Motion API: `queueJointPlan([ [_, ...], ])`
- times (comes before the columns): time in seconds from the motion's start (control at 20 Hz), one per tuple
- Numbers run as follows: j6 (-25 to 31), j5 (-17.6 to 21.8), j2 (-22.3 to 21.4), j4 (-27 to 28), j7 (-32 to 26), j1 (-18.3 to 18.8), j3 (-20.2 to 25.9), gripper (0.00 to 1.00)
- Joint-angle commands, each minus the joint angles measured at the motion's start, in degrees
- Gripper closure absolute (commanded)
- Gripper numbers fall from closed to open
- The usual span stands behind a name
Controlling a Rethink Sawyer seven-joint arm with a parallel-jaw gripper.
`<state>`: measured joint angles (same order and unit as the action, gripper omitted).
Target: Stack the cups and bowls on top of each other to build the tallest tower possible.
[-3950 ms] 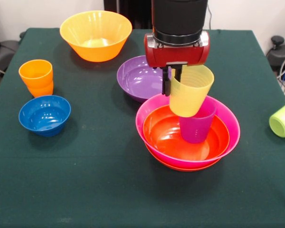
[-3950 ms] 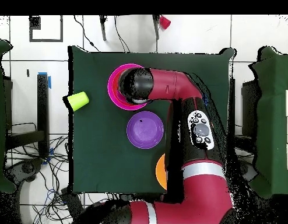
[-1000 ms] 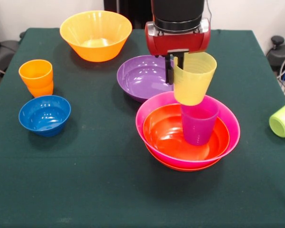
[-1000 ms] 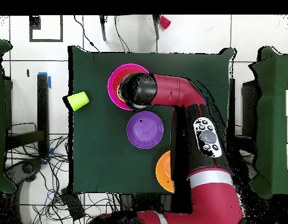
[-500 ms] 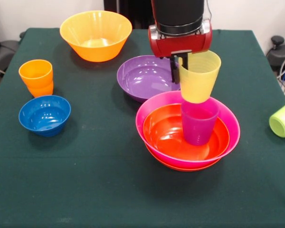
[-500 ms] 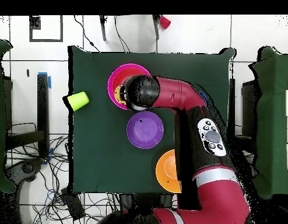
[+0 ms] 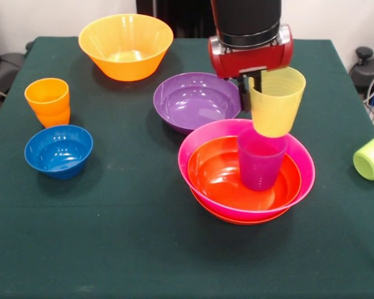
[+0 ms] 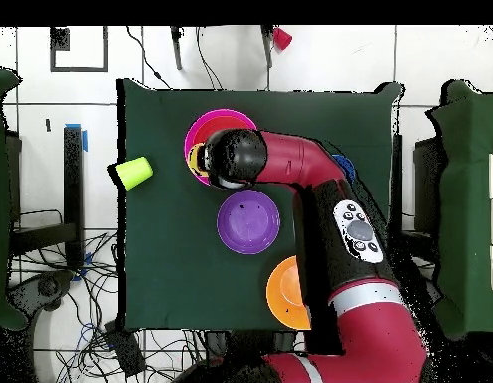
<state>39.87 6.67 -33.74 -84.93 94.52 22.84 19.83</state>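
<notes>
We see the gripper (image 7: 252, 85) pinching the rim of the yellow cup (image 7: 275, 101), just above the purple cup (image 7: 259, 163) that stands in the red-orange bowl (image 7: 219, 179) inside the pink bowl (image 7: 302, 163). The yellow cup hangs a bit off to one side, so we think it could catch the purple rim and tip it. From above, the arm (image 8: 290, 160) hides the purple cup; only the front shows it.

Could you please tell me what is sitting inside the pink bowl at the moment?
A red-orange bowl nests inside the pink bowl, with a purple cup upright in it. Anything beneath the red-orange bowl is hidden.
</notes>
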Motion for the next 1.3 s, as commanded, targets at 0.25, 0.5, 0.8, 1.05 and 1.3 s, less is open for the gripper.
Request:
queueJointPlan([
  [0.25,-3.6,3.8,3.8,-0.8,-2.0,-0.2,3.7,1.00],
  [0.5,-1.8,4.9,3.4,0.3,-0.8,-1.5,1.6,1.00],
  [0.8,2.2,5.8,3.4,2.4,1.1,-3.2,-1.0,1.00],
  [1.05,4.0,6.4,3.2,3.2,1.3,-3.9,-2.4,1.00],
  [1.3,3.9,6.6,3.3,3.5,0.3,-4.0,-2.8,1.00],
])
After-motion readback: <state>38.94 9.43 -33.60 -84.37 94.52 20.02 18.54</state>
